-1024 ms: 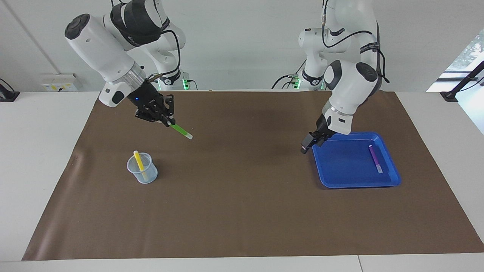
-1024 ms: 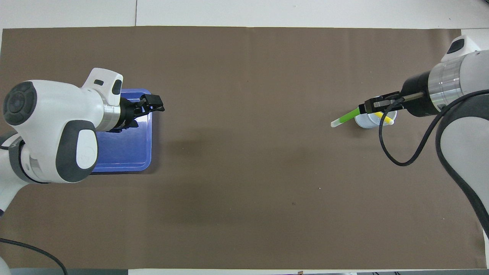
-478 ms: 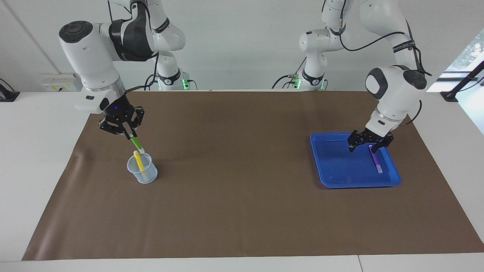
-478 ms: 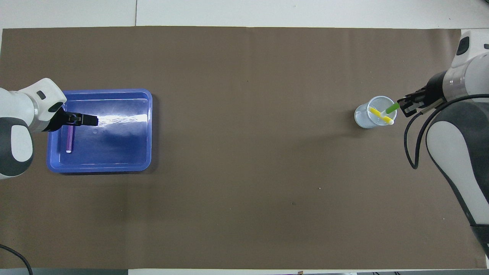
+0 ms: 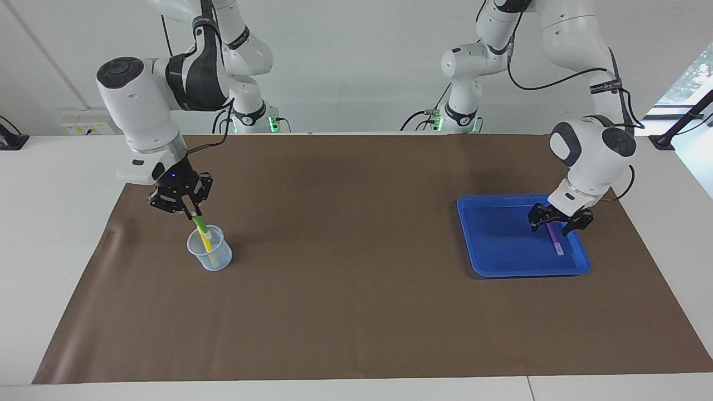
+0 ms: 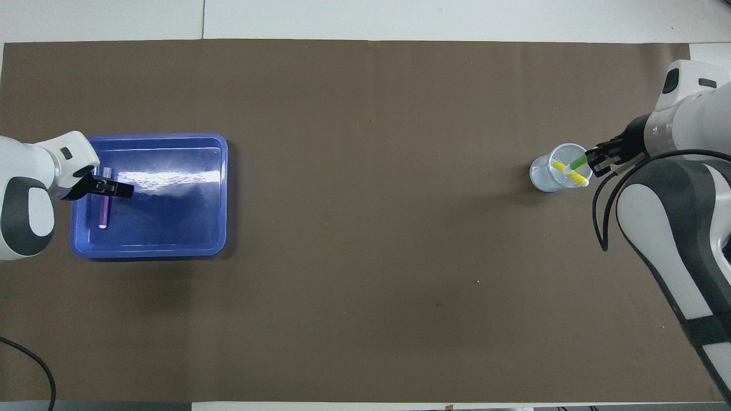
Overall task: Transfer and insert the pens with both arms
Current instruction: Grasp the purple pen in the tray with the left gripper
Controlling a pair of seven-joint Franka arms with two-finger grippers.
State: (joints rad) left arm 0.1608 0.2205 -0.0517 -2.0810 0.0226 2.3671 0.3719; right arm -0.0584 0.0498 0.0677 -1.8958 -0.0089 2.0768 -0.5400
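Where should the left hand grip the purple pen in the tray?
Grip the purple pen mid-barrel, coming straight down. It lies flat in the blue tray, close to the rim at the left arm's end, so close the fingers across its thin width. The left hand is over it, fingers open either side.

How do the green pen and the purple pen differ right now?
The green pen is tilted, its lower end in the clear cup; the purple pen lies flat in the blue tray. The right gripper holds the green pen; the left gripper is over the purple pen, grip unclear. Both are thin sticks.
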